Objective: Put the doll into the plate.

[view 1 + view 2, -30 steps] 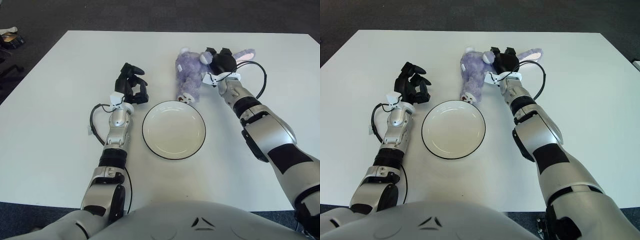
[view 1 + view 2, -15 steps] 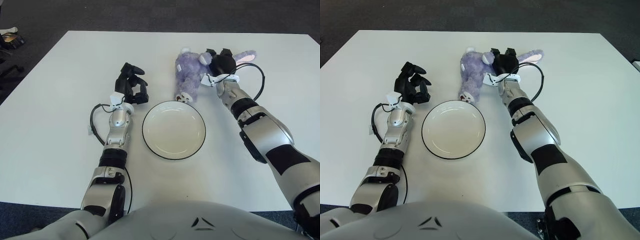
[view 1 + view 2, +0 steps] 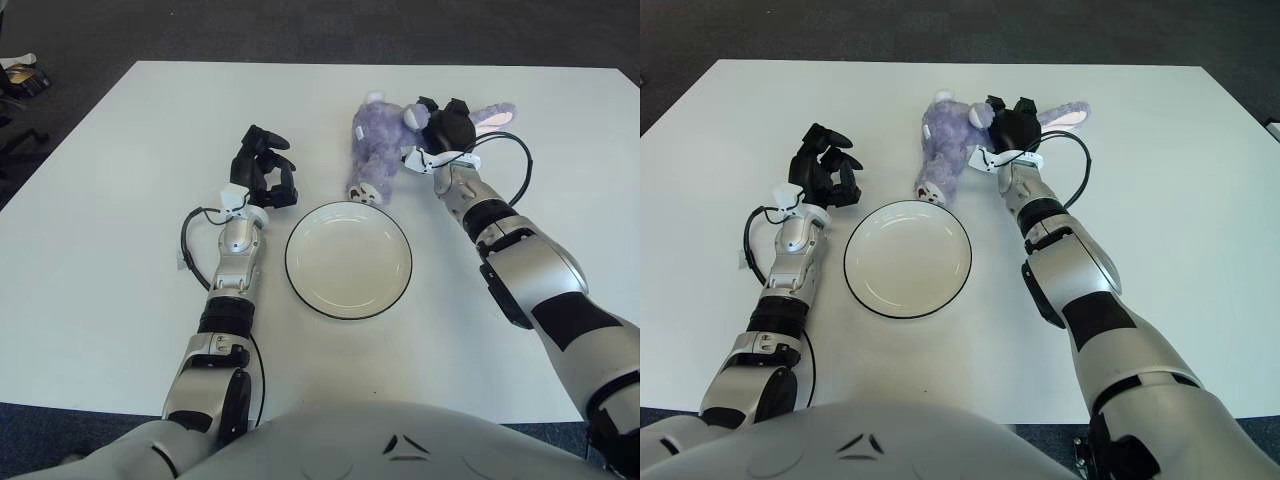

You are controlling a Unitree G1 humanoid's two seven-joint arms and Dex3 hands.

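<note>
— Two hands over one white desk point(image 3: 100, 250). What do you have out there?

— A soft purple plush rabbit doll point(image 3: 375, 140) lies at the far side of the desk, just beyond the plate and slightly toward my right. Its body points down toward the plate, feet nearest the rim, and one long ear with a pink lining point(image 3: 492, 113) sticks out to the right.

— And the plate?

— A round white plate with a thin dark rim point(image 3: 348, 259) sits flat in the middle of the desk, between my two forearms. Nothing lies in it. The doll's feet are close to its far edge but apart from it.

— Where is your right hand?

— My right hand point(image 3: 441, 128) is at the doll's head end, its black fingers point(image 3: 1012, 124) curled around the plush where the head meets the ear. They are closed on the doll; the ear shows on the far side of them.

— The left one?

— My left hand point(image 3: 262, 166) shows left of the plate's far edge, well apart from the doll. Its fingers are bent loosely and hold nothing. A black cable point(image 3: 188, 238) loops beside that wrist, and another loops by the right one.
</note>
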